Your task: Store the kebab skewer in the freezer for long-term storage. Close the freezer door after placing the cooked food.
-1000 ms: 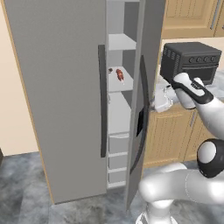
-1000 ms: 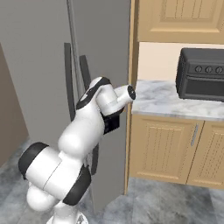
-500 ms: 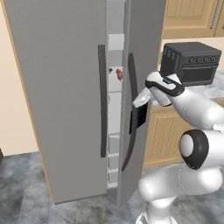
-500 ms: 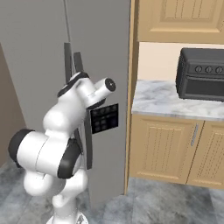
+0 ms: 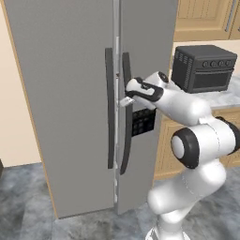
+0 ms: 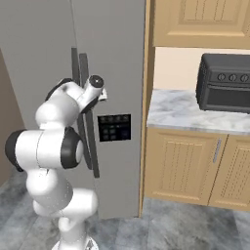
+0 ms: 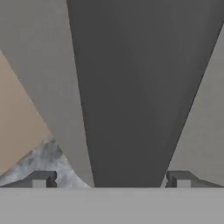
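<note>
The freezer shows two doors, two handles; gripper spread wide, empty.

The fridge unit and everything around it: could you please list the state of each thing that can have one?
freezer door: shut, or all but shut, against the left door
left door: shut
gripper: open, a fingertip on either side of a dark door handle, holding nothing
countertop oven: door shut
lower cabinet doors: shut
upper cabinet: shut

black oven on marble counter
</note>
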Available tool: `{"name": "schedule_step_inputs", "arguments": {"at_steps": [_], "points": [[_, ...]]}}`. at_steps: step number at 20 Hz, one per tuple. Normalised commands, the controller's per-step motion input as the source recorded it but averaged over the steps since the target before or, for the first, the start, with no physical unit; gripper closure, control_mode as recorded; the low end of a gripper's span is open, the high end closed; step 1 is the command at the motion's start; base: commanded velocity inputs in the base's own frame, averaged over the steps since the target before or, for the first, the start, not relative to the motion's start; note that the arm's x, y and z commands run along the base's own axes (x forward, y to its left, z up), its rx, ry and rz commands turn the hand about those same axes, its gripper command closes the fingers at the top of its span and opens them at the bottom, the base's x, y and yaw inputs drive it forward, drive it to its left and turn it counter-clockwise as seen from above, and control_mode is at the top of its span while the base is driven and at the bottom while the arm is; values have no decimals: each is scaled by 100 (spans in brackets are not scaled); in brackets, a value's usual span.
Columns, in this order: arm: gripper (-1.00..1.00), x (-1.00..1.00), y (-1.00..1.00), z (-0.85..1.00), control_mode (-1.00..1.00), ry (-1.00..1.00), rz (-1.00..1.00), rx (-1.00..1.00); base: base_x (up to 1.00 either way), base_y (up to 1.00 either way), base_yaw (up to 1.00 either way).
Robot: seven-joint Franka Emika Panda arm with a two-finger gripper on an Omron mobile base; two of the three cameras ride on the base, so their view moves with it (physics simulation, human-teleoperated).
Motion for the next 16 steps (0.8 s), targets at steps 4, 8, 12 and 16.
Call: {"name": "schedule_step_inputs", "arguments": {"at_steps": [4,8,12,16], "points": [[-100,52,51,17,-100,6,-30,-10,0,0,0],[-100,29,24,40,-100,7,-31,-11,0,0,0],[-100,1,4,54,-100,8,-28,-5,0,0,0],[-100,-16,0,43,-100,1,-25,0,0,0,0]]}}
